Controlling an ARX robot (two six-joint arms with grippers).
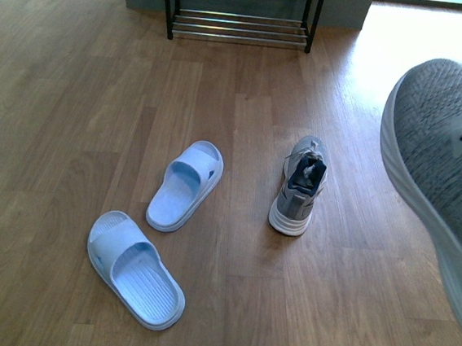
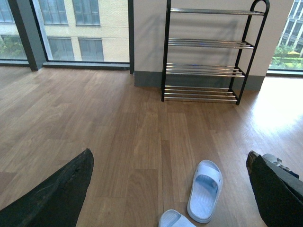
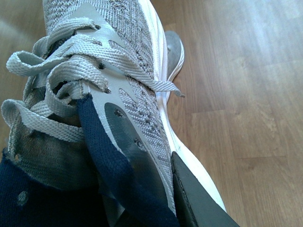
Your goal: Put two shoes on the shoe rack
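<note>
Grey knit sneakers, two of them, each with a thick white sole and a dark navy lining. The held sneaker (image 1: 442, 152) hangs in the air at the right edge of the front view, toe pointing up and away, clear of the wood floor (image 1: 73, 109). The right wrist view shows its flat grey laces loosely tied, a dark grey side mark and the navy collar. The right gripper (image 3: 163, 184) clamps this sneaker at the side of its collar; one dark finger (image 3: 199, 203) presses the outer wall just above the sole, and the other finger is hidden. The sneaker on the floor (image 1: 299, 188) stands upright on its sole, toe toward the shoe rack (image 1: 242, 10) and well apart from it.

One rack stands against the far wall, with black uprights and four tiers of chrome rods, all bare. Two pale blue slides lie left of the floor sneaker: the nearer slide (image 1: 136, 270) and the farther slide (image 1: 185, 185), apart from each other. The left gripper (image 2: 169, 156) hangs above the floor with its jaws spread wide and nothing between them.
</note>
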